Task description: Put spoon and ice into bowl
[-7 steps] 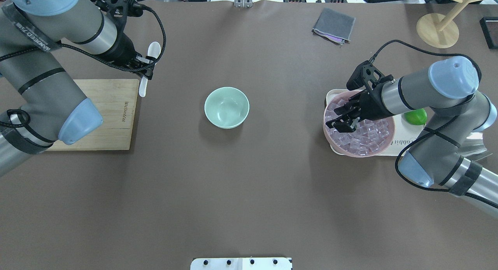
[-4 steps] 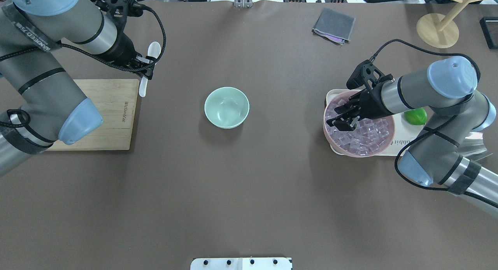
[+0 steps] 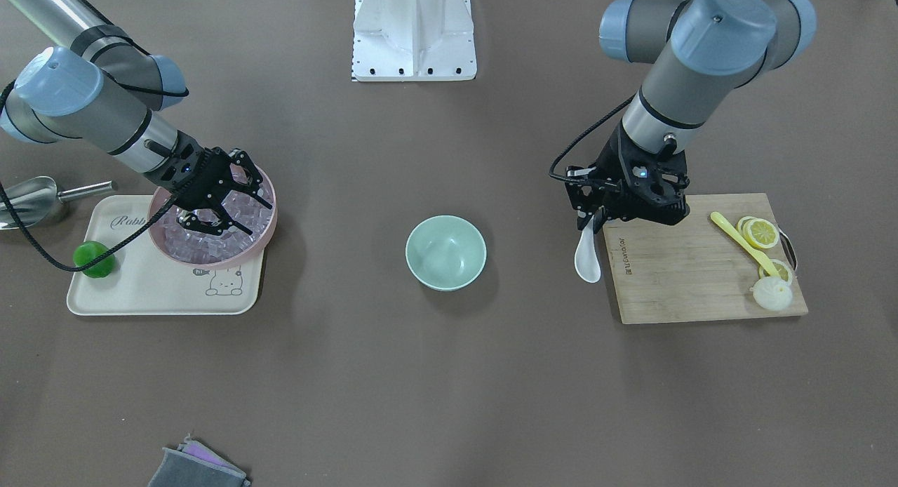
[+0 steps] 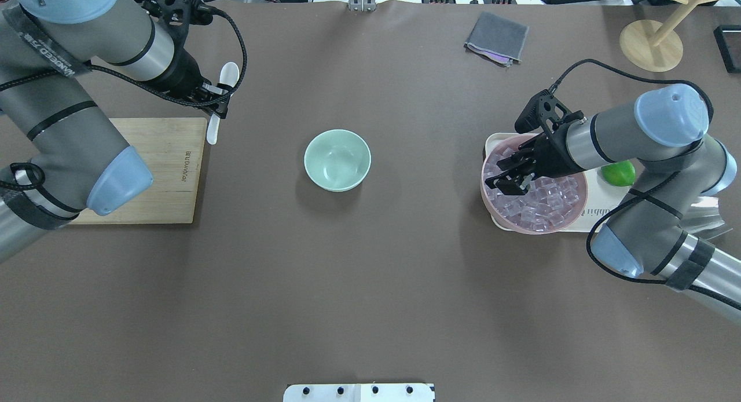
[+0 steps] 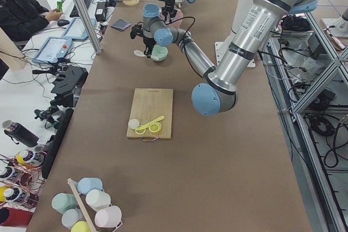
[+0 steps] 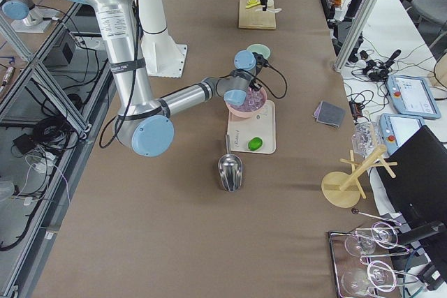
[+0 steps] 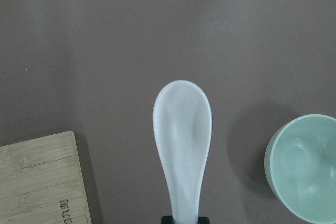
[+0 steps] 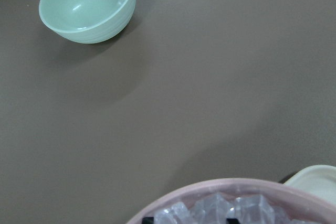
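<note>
Nearest me, the mint-green bowl (image 3: 445, 252) sits mid-table. Off to one side the white spoon (image 3: 587, 259) hangs just beside the cutting board (image 3: 687, 276) corner, scoop toward me and handle pinched tight in the left gripper (image 3: 595, 217). Well away on the other side, the right gripper (image 3: 214, 220) stands with fingers spread, tips down among the ice (image 3: 207, 248) in the pink bowl (image 3: 272, 213).

place: probably a robot lab | signs: two robot arms (image 4: 69, 101) at a tabletop (image 4: 370, 286), metal frames (image 5: 81, 9), floor cables (image 6: 49, 130), control tablets (image 6: 412, 95), seated person (image 5: 22, 9)
</note>
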`<state>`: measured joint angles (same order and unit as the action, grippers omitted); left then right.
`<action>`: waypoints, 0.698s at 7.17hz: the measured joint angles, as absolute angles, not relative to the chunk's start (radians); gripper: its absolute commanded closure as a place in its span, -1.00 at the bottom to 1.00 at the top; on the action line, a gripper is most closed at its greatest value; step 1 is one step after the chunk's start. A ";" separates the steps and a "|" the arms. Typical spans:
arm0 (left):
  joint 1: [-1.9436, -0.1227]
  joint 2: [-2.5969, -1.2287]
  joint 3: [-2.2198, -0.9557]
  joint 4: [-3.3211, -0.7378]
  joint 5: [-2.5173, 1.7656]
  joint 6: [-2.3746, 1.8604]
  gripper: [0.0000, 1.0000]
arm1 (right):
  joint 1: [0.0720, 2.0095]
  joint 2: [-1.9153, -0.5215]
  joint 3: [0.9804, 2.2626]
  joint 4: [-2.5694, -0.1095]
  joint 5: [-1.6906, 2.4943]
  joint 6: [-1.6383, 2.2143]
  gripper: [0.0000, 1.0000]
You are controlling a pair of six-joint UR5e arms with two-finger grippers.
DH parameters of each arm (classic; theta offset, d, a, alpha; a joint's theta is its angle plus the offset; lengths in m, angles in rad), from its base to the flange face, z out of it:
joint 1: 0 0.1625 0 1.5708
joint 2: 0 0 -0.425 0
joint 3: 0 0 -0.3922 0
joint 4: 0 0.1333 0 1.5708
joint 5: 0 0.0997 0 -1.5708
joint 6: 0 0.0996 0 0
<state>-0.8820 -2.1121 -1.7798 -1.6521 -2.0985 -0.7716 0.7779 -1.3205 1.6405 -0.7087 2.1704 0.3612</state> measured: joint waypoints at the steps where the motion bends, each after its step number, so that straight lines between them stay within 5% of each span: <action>1: -0.882 -2.111 -1.780 -1.652 -2.099 -0.772 1.00 | 0.778 -1.320 1.642 -0.709 2.171 0.363 0.22; 5: -0.882 -2.105 -1.792 -1.652 -2.100 -0.773 1.00 | 0.771 -1.319 1.641 -0.709 2.172 0.364 0.45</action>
<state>-0.8824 -2.1049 -1.7917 -1.6521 -2.1004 -0.7731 0.7711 -1.3192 1.6413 -0.7087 2.1719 0.3635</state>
